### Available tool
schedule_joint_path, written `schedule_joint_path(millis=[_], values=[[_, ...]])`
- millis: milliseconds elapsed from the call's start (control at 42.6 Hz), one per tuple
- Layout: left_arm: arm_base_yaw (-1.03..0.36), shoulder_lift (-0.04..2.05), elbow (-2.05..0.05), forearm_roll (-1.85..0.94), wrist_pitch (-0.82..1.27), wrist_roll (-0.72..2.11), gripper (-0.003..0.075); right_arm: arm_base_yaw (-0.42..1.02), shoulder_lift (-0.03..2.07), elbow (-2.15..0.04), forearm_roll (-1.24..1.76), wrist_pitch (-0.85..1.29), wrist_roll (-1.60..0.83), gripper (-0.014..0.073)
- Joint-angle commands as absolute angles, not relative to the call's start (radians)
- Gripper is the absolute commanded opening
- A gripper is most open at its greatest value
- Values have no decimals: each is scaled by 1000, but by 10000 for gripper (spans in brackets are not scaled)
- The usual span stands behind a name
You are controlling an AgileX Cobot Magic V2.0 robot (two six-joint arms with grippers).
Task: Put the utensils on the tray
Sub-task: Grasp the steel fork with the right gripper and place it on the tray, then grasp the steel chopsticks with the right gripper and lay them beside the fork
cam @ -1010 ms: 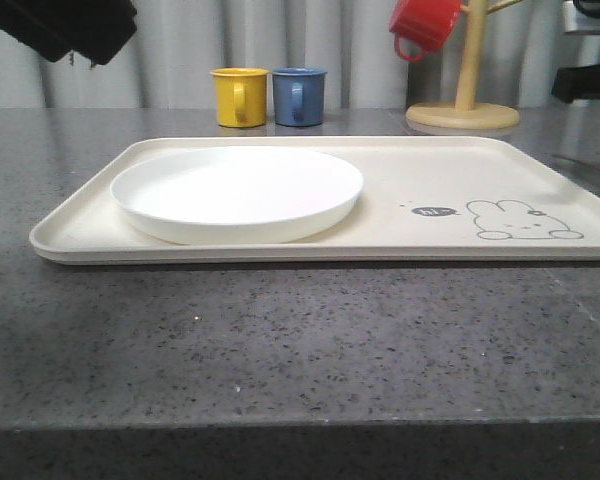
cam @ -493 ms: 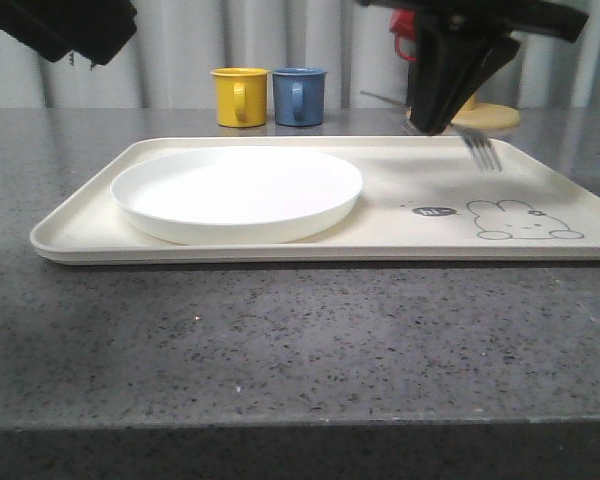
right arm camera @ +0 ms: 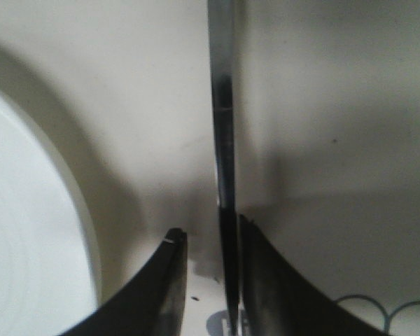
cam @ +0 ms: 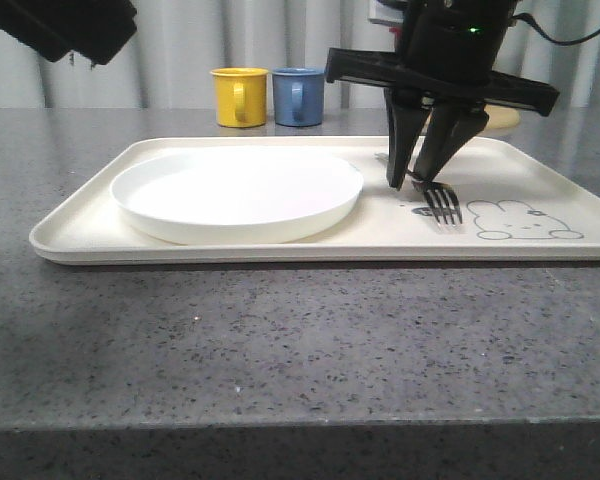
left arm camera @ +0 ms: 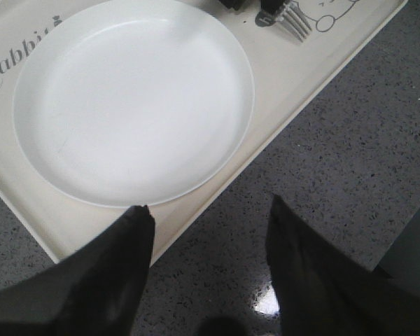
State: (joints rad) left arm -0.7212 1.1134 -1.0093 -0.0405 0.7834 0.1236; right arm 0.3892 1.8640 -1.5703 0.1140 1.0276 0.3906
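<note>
A steel fork lies on the cream tray, tines beside the "hi" bubble and rabbit drawing. My right gripper stands low over it, fingers straddling the handle. In the right wrist view the fork handle rests against one finger, with a clear gap to the other; the right gripper is open. The round white plate sits on the tray's left half. My left gripper hangs open and empty over the counter by the tray's near rim, looking at the plate and fork tines.
A yellow mug and a blue mug stand behind the tray. A sliver of a wooden stand base shows behind the right arm. Grey speckled counter stretches in front of the tray.
The right arm came in from the right carrying the fork, lowered it onto the tray beside the rabbit drawing, and its fingers have parted from the handle. The left arm has stayed put.
</note>
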Motion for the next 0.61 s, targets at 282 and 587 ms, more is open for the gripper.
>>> schedule_joint_path(millis=[282, 587], values=[[-729, 1095, -1036, -45, 725, 113, 368, 373, 1647, -1578, 0, 1012, 235, 365], [-729, 1095, -1036, -45, 725, 113, 368, 73, 1516, -1392, -8, 1062, 91, 363]])
